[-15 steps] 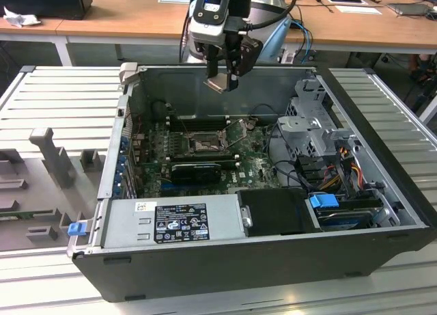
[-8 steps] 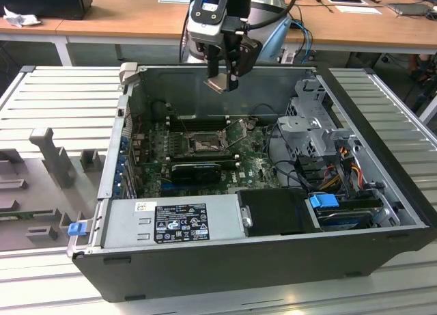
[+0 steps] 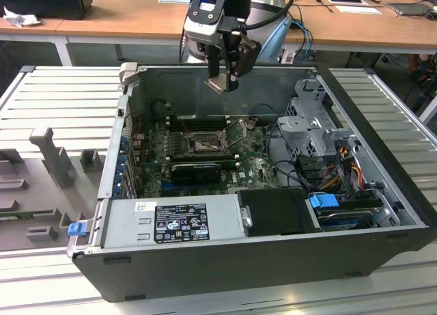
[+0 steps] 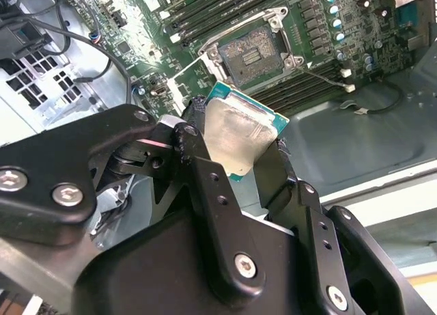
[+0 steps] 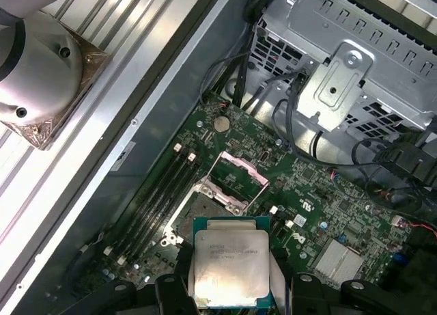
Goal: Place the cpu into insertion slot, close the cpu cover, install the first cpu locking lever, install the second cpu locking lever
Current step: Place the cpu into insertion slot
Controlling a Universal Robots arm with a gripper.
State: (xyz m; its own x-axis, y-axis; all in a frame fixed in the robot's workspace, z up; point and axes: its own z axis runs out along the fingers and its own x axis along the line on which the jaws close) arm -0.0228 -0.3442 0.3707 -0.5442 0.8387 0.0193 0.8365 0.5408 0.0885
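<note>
My gripper [image 3: 224, 79] hangs above the open computer case, shut on the cpu [image 3: 218, 85] by two opposite edges. The cpu [image 4: 235, 134] is a thin square chip with a pale silvery face and a green rim, also seen as the cpu [image 5: 232, 270] between the black fingers [image 4: 198, 161]. The insertion slot [image 3: 205, 143] lies well below on the green board, a square socket with a dark centre [image 4: 254, 52]. In the first wrist view the insertion slot [image 5: 205, 209] lies just beyond the chip. The cpu cover [image 5: 239, 173] is a metal frame tilted up, open, beside the socket; the second wrist view shows the cpu cover [image 4: 188, 81] too.
Long black memory slots [image 5: 153, 199] flank the socket. A black card [image 3: 196, 170] lies nearer the camera than the socket. A grey power supply [image 3: 184, 219] fills the case's near side, and a metal drive cage [image 3: 314, 127] with cables stands at the exterior view's right. Case walls [image 3: 273, 83] ring the board.
</note>
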